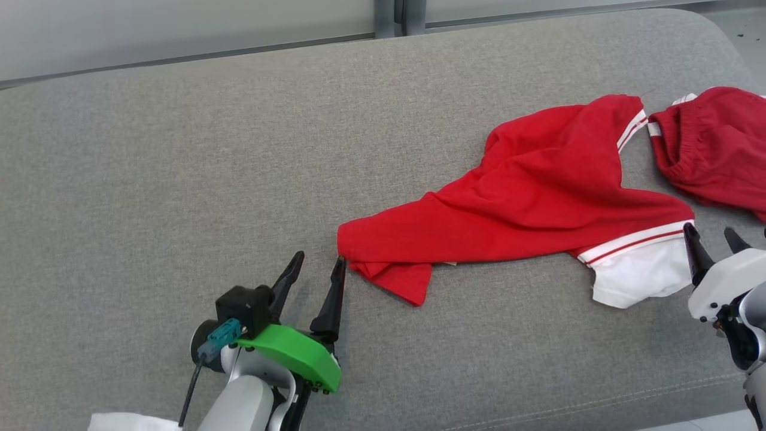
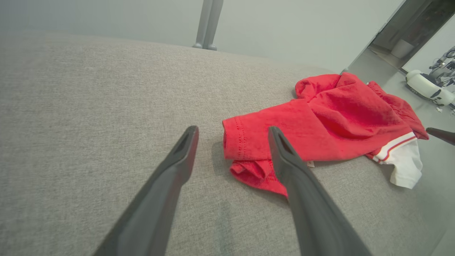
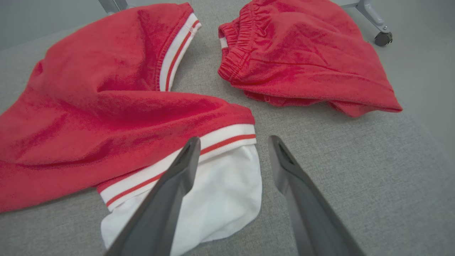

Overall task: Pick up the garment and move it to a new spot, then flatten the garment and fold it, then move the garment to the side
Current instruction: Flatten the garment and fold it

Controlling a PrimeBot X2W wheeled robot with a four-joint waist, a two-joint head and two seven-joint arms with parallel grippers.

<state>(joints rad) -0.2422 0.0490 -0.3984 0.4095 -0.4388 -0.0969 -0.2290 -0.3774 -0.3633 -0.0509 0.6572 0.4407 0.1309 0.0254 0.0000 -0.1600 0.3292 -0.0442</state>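
Observation:
The garment (image 1: 526,203) is a red shirt with white, red-striped trim and a white sleeve end (image 1: 643,278). It lies crumpled across the grey cushion (image 1: 179,149), right of centre. My left gripper (image 1: 318,261) stands open at the garment's left hem corner, its right finger above the table near the cloth edge. The left wrist view shows that hem (image 2: 245,138) between the spread fingers of the left gripper (image 2: 233,132). My right gripper (image 1: 712,234) is open just right of the white sleeve end. In the right wrist view the right gripper (image 3: 233,142) holds nothing, its left finger over the white sleeve (image 3: 220,192).
A second red piece with an elastic waistband (image 1: 712,143) lies at the cushion's far right edge, close to the garment (image 3: 305,60). The cushion's left half is bare grey fabric. A metal leg with a caster (image 3: 376,25) stands on the floor beyond the cushion.

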